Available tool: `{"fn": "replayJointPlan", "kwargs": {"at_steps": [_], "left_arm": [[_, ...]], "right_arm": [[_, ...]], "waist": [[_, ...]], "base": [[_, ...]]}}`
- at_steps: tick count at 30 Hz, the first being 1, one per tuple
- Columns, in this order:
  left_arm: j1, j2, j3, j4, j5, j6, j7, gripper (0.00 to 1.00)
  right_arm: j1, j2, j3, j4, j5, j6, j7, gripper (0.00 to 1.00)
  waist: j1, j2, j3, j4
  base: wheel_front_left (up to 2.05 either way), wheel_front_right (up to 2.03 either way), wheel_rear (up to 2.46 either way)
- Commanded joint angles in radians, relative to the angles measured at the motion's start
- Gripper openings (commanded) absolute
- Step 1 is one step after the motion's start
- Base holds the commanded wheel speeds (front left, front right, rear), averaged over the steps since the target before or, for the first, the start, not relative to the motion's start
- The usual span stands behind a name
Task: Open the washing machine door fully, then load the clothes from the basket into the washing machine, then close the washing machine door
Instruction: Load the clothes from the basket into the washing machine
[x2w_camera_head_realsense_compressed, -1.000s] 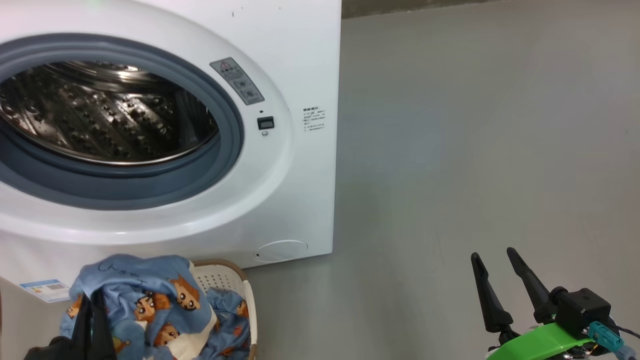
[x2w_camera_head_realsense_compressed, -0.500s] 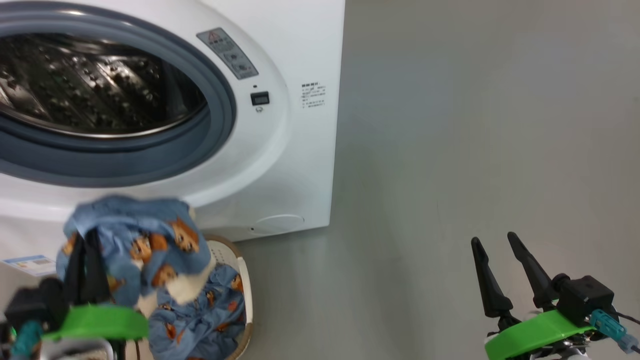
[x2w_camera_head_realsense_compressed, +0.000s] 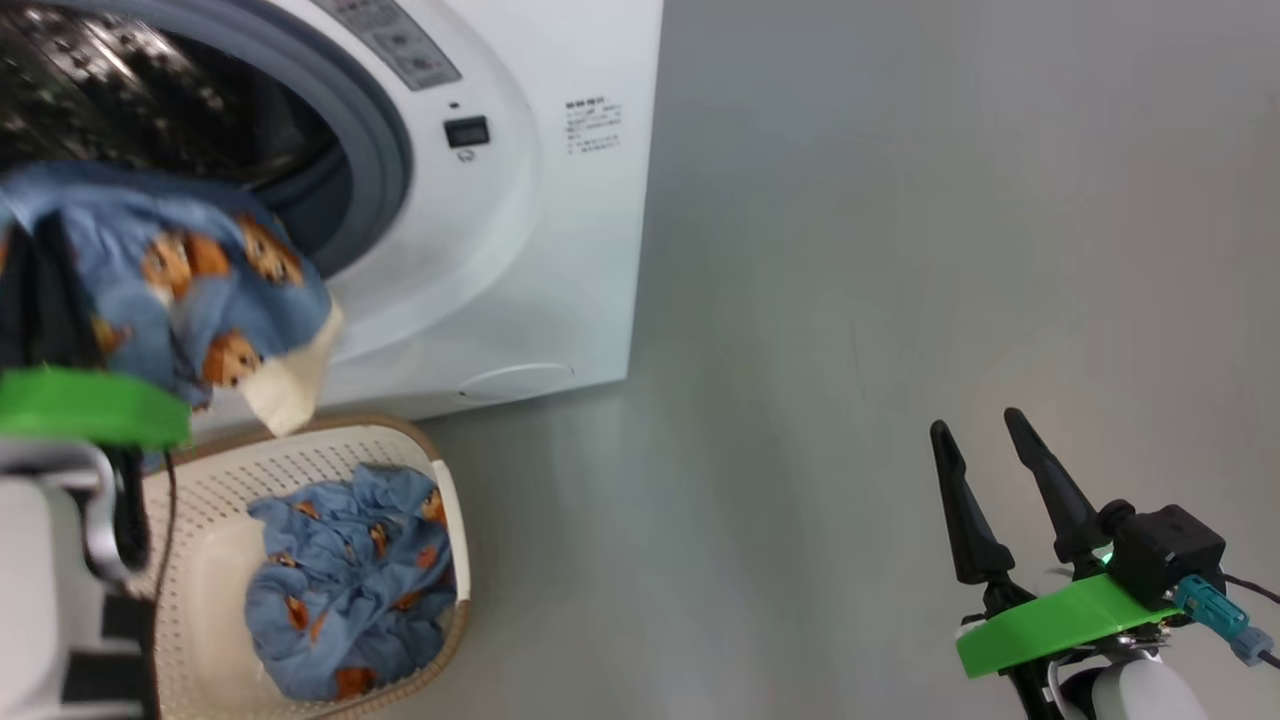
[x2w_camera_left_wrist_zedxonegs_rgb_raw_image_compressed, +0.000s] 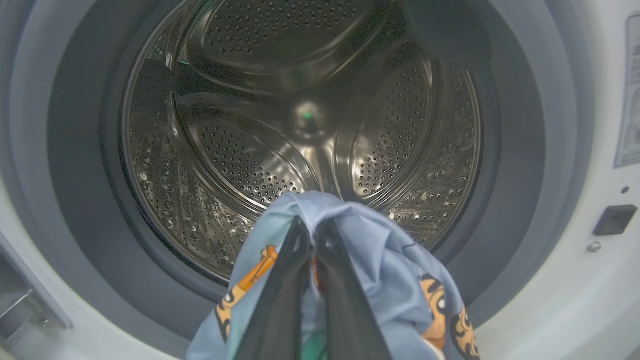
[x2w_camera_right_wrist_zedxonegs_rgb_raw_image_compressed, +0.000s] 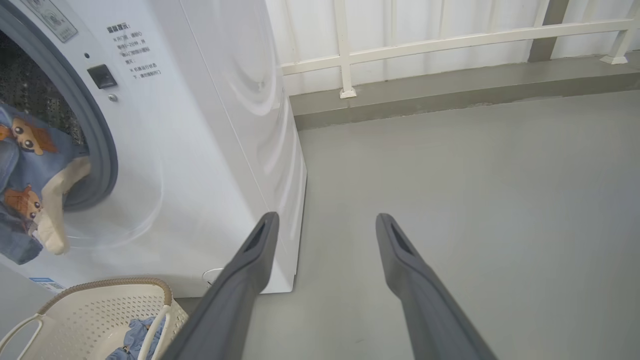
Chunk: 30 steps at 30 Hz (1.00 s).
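Blue clothes (x2w_camera_left_wrist_zedxonegs_rgb_raw_image_compressed: 390, 240) hung from the clenched left gripper (x2w_camera_left_wrist_zedxonegs_rgb_raw_image_compressed: 314, 231), lower centre; the loose hem could've snagged the gasket (x2w_camera_left_wrist_zedxonegs_rgb_raw_image_compressed: 80, 200). Right gripper (x2w_camera_right_wrist_zedxonegs_rgb_raw_image_compressed: 325, 222) gaped, empty.

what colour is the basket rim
Brown, on a cream basket; the head view shows it best.

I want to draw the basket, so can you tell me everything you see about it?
The basket is cream-white plastic, full of little holes, with rounded corners, a brown woven-look rim and a loop handle at the side. It stands upright on the grey floor, close in front of the washing machine. Crumpled blue clothes with orange-brown cartoon figures lie inside, covering part of its bottom.
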Motion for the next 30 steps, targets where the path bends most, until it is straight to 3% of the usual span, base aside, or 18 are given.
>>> {"fn": "replayJointPlan", "kwargs": {"at_steps": [1, 17, 30], "left_arm": [[-0.062, 0.048, 0.024, 0.001, -0.003, -0.004, 0.003, 0.0], [-0.448, 0.114, -0.022, 0.287, -0.004, -0.027, 0.035, 0.0], [-0.678, 0.161, -0.073, 0.425, 0.024, -0.032, 0.031, 0.0]], "right_arm": [[-0.023, -0.004, 0.027, -0.02, 0.009, 0.01, -0.011, 1.0], [-0.091, 0.008, 0.048, -0.009, 0.026, 0.01, -0.03, 1.0], [-0.136, 0.023, 0.073, -0.004, 0.054, 0.01, -0.036, 1.0]], "waist": [[0.0, 0.0, 0.053, -0.028], [0.0, 0.0, 0.284, -0.07], [0.0, 0.0, 0.438, -0.096]], "base": [[0.0, 0.0, 0.0], [0.0, 0.0, 0.0], [0.0, 0.0, 0.0]]}}
